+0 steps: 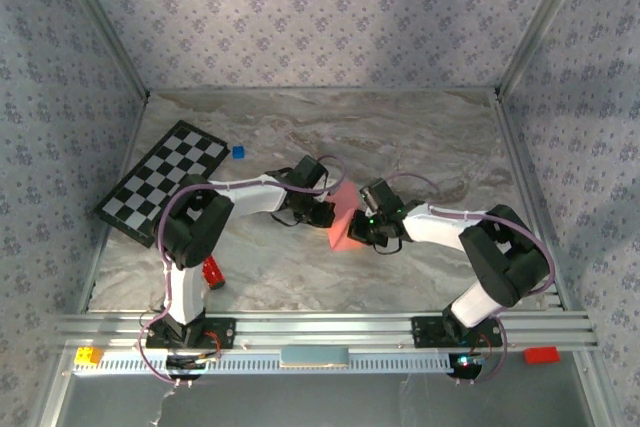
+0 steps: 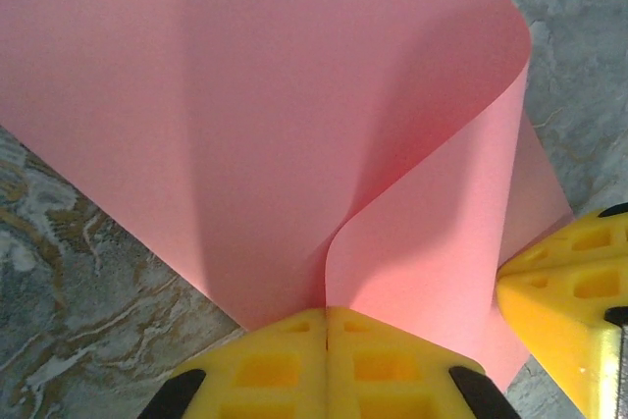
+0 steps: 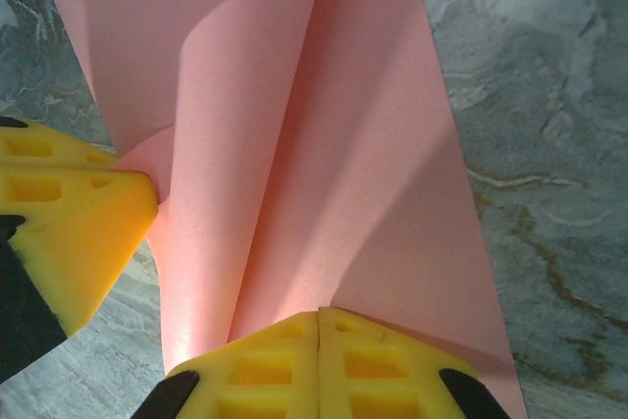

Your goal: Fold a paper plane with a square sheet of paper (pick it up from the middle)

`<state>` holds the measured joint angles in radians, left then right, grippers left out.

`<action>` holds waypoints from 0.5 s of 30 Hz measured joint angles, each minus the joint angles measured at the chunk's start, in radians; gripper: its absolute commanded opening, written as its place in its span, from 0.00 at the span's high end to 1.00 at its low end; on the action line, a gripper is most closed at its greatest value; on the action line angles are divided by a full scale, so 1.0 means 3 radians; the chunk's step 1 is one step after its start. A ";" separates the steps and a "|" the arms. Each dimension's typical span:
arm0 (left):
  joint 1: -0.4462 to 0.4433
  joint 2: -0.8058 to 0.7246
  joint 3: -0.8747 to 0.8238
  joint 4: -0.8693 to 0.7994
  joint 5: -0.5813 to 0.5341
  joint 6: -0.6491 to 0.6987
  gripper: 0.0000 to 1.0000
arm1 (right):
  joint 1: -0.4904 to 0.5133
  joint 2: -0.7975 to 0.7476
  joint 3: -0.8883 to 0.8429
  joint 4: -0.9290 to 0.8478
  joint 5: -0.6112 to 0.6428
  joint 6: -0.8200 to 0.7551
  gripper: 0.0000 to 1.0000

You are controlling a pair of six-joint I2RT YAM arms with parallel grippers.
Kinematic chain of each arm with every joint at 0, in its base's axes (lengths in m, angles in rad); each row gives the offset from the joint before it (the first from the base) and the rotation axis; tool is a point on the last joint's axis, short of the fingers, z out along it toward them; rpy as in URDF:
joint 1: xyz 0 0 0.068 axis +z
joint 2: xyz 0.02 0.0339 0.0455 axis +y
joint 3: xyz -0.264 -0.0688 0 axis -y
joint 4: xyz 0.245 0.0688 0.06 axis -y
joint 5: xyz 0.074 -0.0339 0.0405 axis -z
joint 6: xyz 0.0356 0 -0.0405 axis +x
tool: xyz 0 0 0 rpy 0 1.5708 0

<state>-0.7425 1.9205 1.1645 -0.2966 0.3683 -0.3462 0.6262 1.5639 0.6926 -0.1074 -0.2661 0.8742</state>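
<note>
Left tool [image 2: 326, 313] clamped on the square sheet of paper [image 2: 245, 95], right tool [image 3: 319, 316] pinching it too, sheet bowed over marbled surface [image 1: 420, 137]

Thin salmon-pink square sheet of paper [image 1: 345, 219] sat mid-table between left gripper [image 1: 328, 214] and right gripper [image 1: 363, 232]. Black-and-white checkerboard [image 1: 163, 180] lay far left, tiny blue cube [image 1: 238, 152] beside its rear corner.
</note>
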 measured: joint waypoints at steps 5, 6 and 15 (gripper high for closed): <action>0.0000 0.0000 0.0085 -0.0027 -0.0009 0.0055 0.93 | 0.0000 0.0033 0.0038 -0.0020 -0.0011 -0.0052 0.93; 0.0000 0.0000 0.0097 -0.0028 -0.0010 0.0067 0.93 | 0.0000 0.0037 0.0046 -0.0027 -0.0011 -0.0064 0.93; 0.0000 0.0039 0.0122 -0.0078 -0.0084 0.0128 0.93 | -0.0006 0.0048 0.0060 -0.0041 -0.0033 -0.0100 0.93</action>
<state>-0.7425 1.9324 1.2011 -0.3199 0.3431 -0.3077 0.6243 1.5784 0.7105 -0.1196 -0.2760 0.8440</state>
